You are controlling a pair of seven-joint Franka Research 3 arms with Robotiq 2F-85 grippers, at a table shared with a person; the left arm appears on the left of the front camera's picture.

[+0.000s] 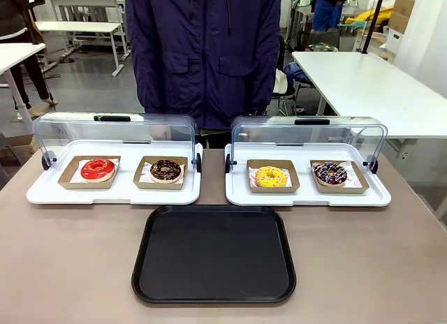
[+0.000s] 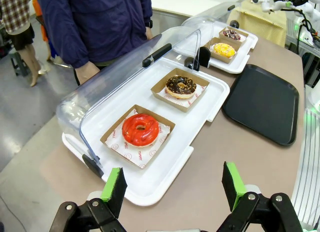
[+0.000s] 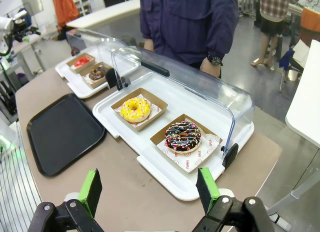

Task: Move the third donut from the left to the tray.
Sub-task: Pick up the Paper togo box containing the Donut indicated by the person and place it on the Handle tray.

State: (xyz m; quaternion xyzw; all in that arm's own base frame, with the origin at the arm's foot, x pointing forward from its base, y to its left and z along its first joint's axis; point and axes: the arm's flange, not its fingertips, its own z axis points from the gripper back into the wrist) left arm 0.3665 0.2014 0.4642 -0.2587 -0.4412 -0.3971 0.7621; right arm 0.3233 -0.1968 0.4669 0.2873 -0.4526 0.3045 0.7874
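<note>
The yellow-iced donut (image 1: 271,176) with sprinkles lies in its brown cardboard box on the right white tray, left slot; it also shows as the yellow donut (image 3: 135,109) and, far off, the yellow donut (image 2: 224,50). The black tray (image 1: 214,253) lies flat in front of both white trays, also seen as the black tray (image 3: 62,131) and the black tray (image 2: 262,101). My left gripper (image 2: 172,188) hangs open above the table's left end, near the red donut. My right gripper (image 3: 149,188) hangs open above the right end, near the sprinkled chocolate donut.
A red-iced donut (image 1: 97,169) and a chocolate donut (image 1: 165,170) sit on the left white tray (image 1: 112,193). A sprinkled chocolate donut (image 1: 330,173) shares the right white tray (image 1: 307,196). Both clear lids are raised open. A person (image 1: 202,52) stands at the far side.
</note>
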